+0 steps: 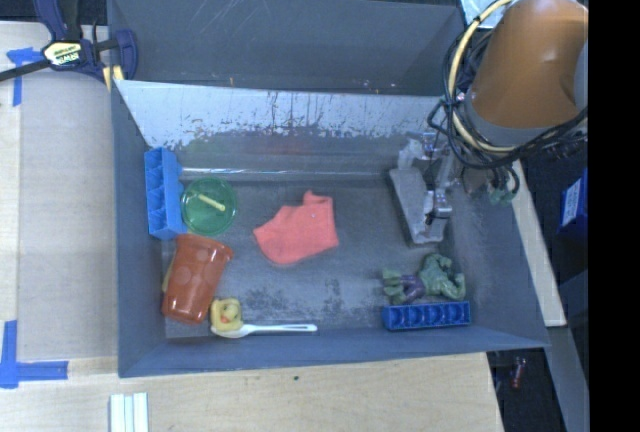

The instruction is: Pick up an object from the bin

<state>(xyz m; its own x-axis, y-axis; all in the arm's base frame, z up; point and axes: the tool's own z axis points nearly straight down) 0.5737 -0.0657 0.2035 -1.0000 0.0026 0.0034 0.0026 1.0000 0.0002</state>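
- Grey metal bin (300, 40) with sloping walls sits on a pale wooden table, and small loose things are scattered across its floor.
- Reaching in from the right, the arm carries an orange-brown cover and looped cables at its wrist.
- The tool (430, 220) hangs low by the bin's right wall, over bare floor; I cannot tell whether it is open or closed, and nothing shows in its grip.
- Nearest to it, toward the front right corner, lies a small green and purple toy figure (425, 280), apart from the tool.
- A long blue plastic rack (426, 316) lies just in front of that figure, along the front wall.
- A crumpled pink-red soft lump (297, 230) lies mid-floor.
- Against the left wall stands a second blue plastic rack (162, 192), with a round green cup (208, 205) beside it.
- At the front left lie a tipped orange-red plastic cup (193, 277) and a white spoon with a small yellow object at its head (240, 320).
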